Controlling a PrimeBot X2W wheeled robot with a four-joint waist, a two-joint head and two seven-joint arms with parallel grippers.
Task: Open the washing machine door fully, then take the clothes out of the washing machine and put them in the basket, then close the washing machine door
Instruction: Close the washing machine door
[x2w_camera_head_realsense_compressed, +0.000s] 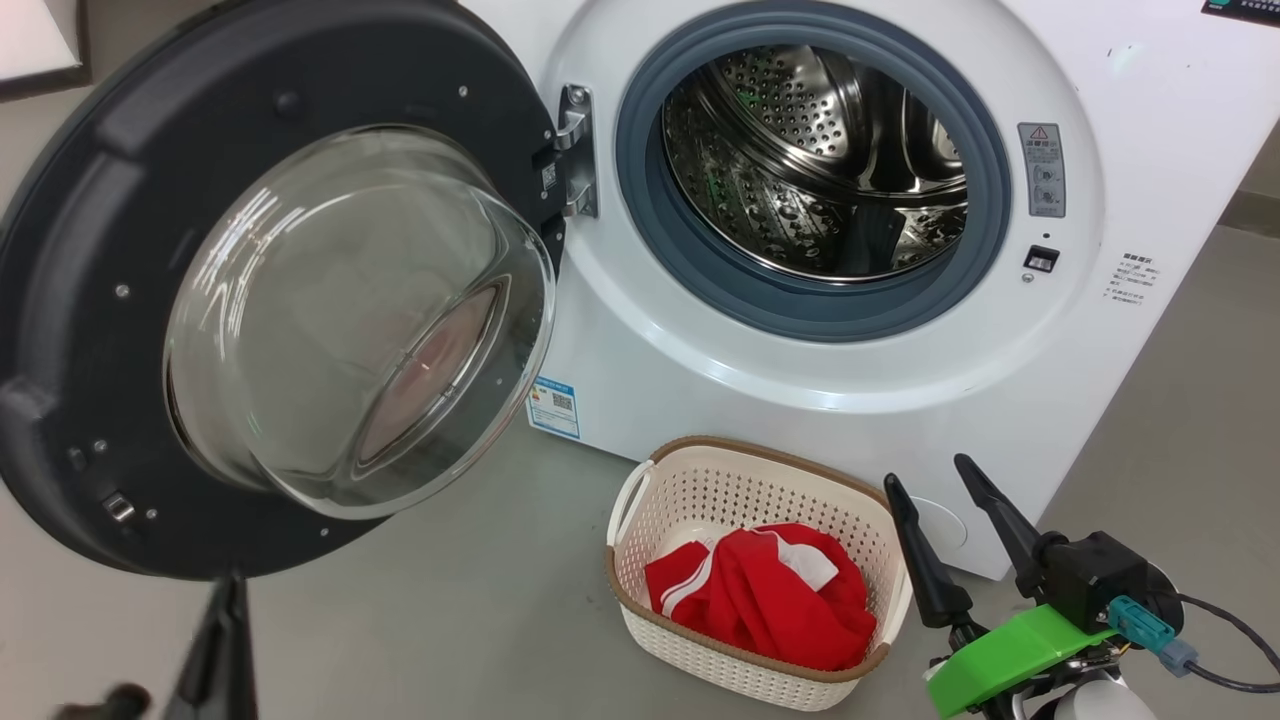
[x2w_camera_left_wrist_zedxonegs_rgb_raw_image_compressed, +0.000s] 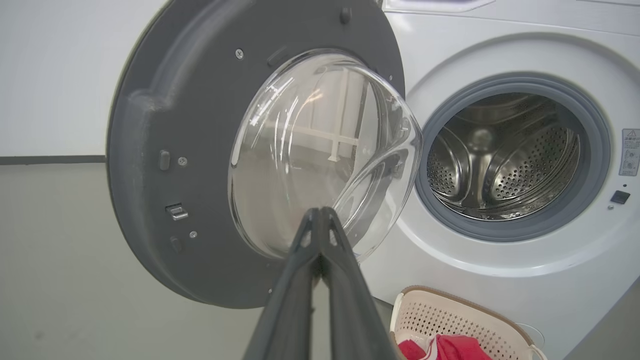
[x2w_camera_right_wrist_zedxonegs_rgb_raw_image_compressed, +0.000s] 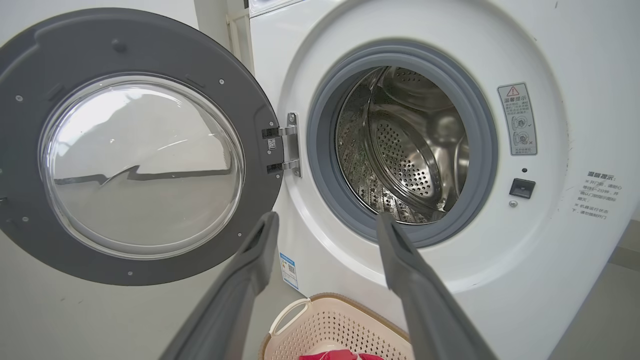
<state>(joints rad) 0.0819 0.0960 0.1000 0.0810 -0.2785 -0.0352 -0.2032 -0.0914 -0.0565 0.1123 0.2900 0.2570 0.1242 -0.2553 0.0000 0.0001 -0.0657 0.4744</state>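
The washing machine (x2w_camera_head_realsense_compressed: 1140, 200) stands with its round dark-rimmed door (x2w_camera_head_realsense_compressed: 90, 250) swung wide to the left on its metal hinge (x2w_camera_head_realsense_compressed: 575, 150). Its steel drum (x2w_camera_head_realsense_compressed: 820, 160) holds no clothes. The red clothes (x2w_camera_head_realsense_compressed: 770, 595) lie inside the cream basket (x2w_camera_head_realsense_compressed: 750, 465) on the floor below the opening. My right gripper (x2w_camera_head_realsense_compressed: 935, 475) is open, just right of the basket, fingers apart in the right wrist view (x2w_camera_right_wrist_zedxonegs_rgb_raw_image_compressed: 327, 220). My left gripper (x2w_camera_left_wrist_zedxonegs_rgb_raw_image_compressed: 317, 212) is shut on nothing, its tip in front of the door's glass bowl (x2w_camera_left_wrist_zedxonegs_rgb_raw_image_compressed: 320, 150); one dark finger (x2w_camera_head_realsense_compressed: 225, 640) shows at the lower left.
Grey floor (x2w_camera_head_realsense_compressed: 420, 600) spreads around the basket and under the open door. A small blue label (x2w_camera_head_realsense_compressed: 555, 405) sits on the machine's lower front. A warning sticker (x2w_camera_head_realsense_compressed: 1042, 168) and the latch slot (x2w_camera_head_realsense_compressed: 1040, 258) are right of the drum opening. A pale wall (x2w_camera_left_wrist_zedxonegs_rgb_raw_image_compressed: 50, 75) stands behind the door.
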